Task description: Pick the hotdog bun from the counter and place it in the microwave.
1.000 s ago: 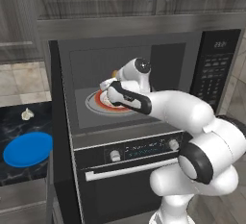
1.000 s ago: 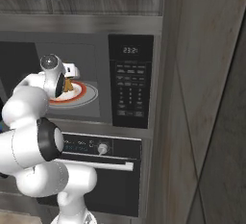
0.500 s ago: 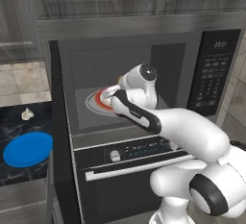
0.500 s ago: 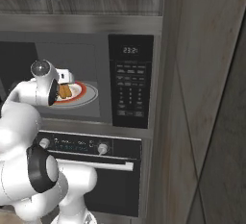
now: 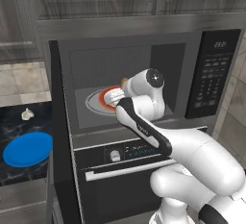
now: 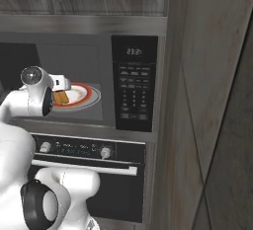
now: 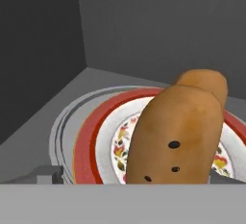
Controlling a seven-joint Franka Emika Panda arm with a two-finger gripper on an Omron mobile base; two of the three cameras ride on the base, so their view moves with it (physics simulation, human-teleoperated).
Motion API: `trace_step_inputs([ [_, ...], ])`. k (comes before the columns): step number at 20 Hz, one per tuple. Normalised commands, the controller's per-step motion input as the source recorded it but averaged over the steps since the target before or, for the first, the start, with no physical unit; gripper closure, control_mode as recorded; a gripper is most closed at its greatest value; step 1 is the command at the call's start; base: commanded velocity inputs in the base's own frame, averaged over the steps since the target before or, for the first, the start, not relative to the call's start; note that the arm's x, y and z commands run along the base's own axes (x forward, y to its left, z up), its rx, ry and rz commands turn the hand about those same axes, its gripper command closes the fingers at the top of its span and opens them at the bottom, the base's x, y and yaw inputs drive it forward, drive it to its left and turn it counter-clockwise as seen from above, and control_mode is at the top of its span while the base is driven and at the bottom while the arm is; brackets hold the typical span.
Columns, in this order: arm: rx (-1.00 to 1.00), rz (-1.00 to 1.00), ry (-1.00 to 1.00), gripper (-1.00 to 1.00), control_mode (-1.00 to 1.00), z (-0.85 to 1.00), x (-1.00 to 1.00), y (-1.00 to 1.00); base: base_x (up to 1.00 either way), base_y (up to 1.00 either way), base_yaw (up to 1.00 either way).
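- The hotdog bun (image 7: 185,131) is seen inside the microwave (image 5: 144,74), over a red-rimmed patterned plate (image 7: 103,136) that sits on the round turntable (image 5: 96,104); whether it rests on the plate or is held just above it cannot be told.
- The plate is judged to be the intended resting spot, since it is centred in the grey cavity.
- The arm is reached forward through the open front, with the wrist bent down toward the plate.
- The gripper (image 6: 61,92) is placed at the bun; whether the jaws are clamped on it or released cannot be told.
- The counter (image 5: 19,127), bearing a blue plate (image 5: 27,148), is left to the side.
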Motion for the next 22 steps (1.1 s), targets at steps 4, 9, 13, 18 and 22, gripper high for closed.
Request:
trace_step_inputs([
  [4, 0.0, 0.0, -0.02, -1.0, -1.0, 0.0, 0.16, 0.0, 0.0, 0.0, 0.0],
  [9, 0.0, 0.0, -0.05, -1.0, -1.0, 0.0, 0.24, 0.0, 0.0, 0.0, 0.0],
  [13, -0.01, 0.0, -0.08, -1.0, -1.0, 0.0, 0.3, 0.0, 0.0, 0.0, 0.0],
  [18, 0.0, 0.0, -0.1, -1.0, -1.0, 0.28, -0.78, 0.0, 0.0, 0.0, 0.0],
  [22, 0.0, -0.08, -0.02, -1.0, -1.0, 0.47, -1.0, 0.0, 0.0, 0.0, 0.0],
])
